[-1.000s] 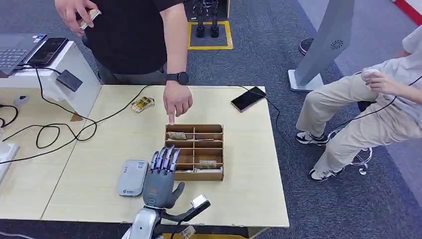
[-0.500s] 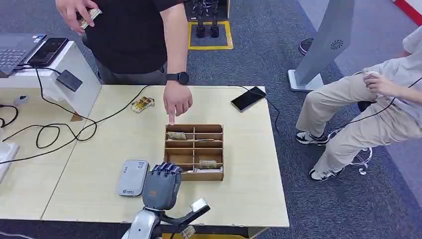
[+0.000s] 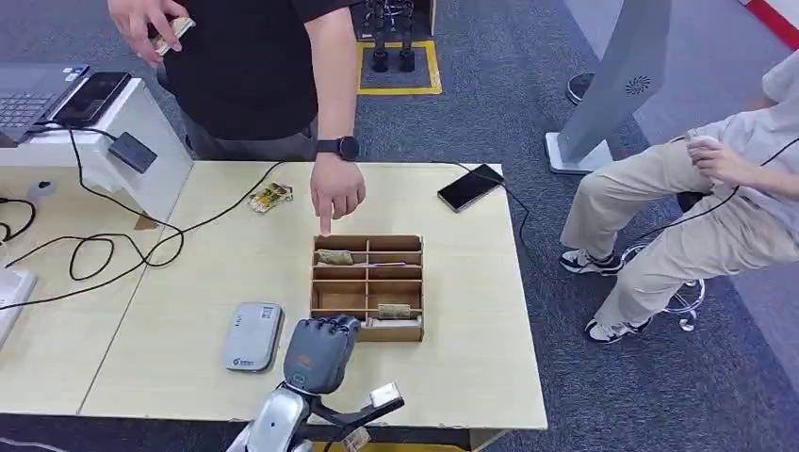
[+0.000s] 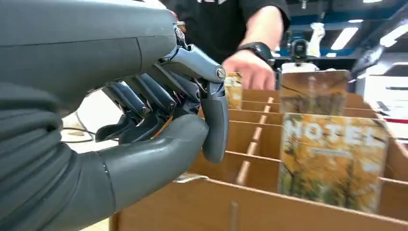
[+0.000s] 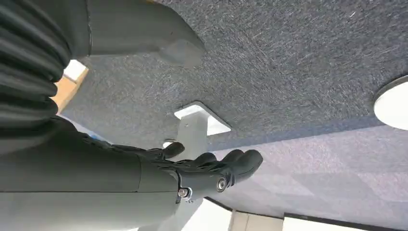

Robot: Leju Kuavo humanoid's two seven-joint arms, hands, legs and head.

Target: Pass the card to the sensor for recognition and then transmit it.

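Card (image 4: 332, 161) looks light, stiff, slick; we judge its top edge graspable; left hand (image 3: 320, 350) curled, contents indeterminate; right hand (image 5: 211, 171) empty, loosely extended.

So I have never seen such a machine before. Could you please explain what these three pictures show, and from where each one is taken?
This is a humanoid robot with two arms. The head view looks down at a table. On it stand a wooden box with compartments holding cards, a grey card sensor and a phone. A person's hand points at the box. The left robot hand curls its fingers at the box's near edge; whether it holds a card is unclear. The left wrist view shows those fingers close up beside a hotel card. The right wrist view shows the right robot hand over the carpet, holding nothing.
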